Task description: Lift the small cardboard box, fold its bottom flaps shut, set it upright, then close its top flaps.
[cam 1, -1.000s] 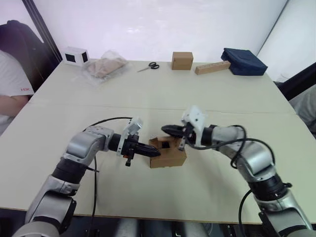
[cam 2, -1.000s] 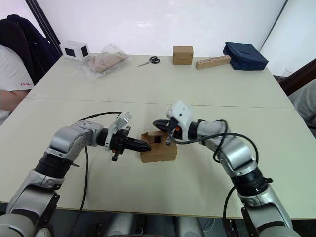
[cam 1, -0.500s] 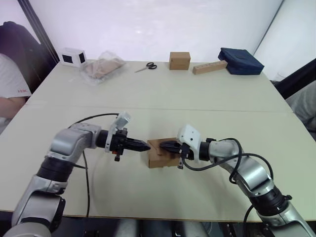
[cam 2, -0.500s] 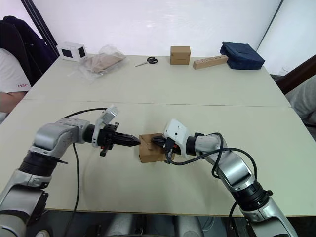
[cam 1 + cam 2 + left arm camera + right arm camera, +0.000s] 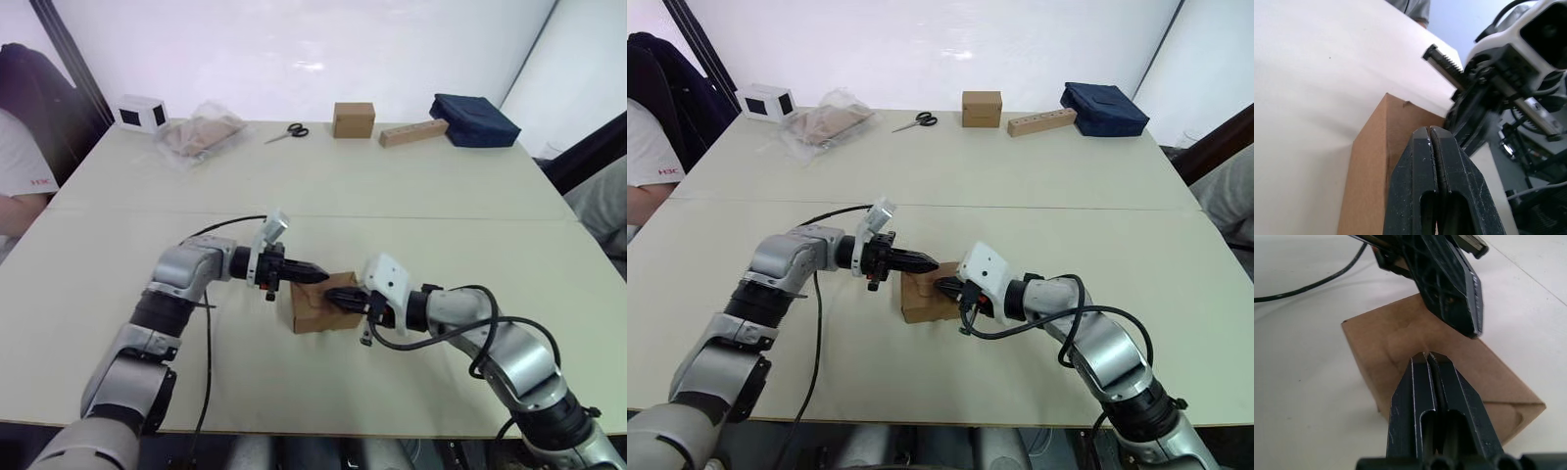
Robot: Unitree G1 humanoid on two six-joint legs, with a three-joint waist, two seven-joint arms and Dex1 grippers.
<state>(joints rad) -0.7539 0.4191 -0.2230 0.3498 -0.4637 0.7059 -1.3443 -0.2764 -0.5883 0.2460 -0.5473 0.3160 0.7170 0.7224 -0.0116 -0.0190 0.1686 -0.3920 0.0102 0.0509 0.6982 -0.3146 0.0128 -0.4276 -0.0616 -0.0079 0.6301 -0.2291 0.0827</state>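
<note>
The small cardboard box (image 5: 321,303) is sitting at frame centre on the tabletop (image 5: 411,196), roughly cube-shaped; left gripper (image 5: 315,275) and right gripper (image 5: 336,297), jaws closed and empty, are pressing it.

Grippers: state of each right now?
Left gripper: shut, holding nothing, tips at the small cardboard box.
Right gripper: shut, holding nothing, tips against the box.

My worktop (image 5: 441,206) is carrying the small cardboard box (image 5: 318,305) near me. Scissors (image 5: 289,131), a cardboard cube (image 5: 353,119), a tan block (image 5: 413,133), a navy pouch (image 5: 476,120), a plastic bag (image 5: 201,135) and a white box (image 5: 140,113) are lying along its far edge.

Lab: bare worktable (image 5: 411,186), white walls
</note>
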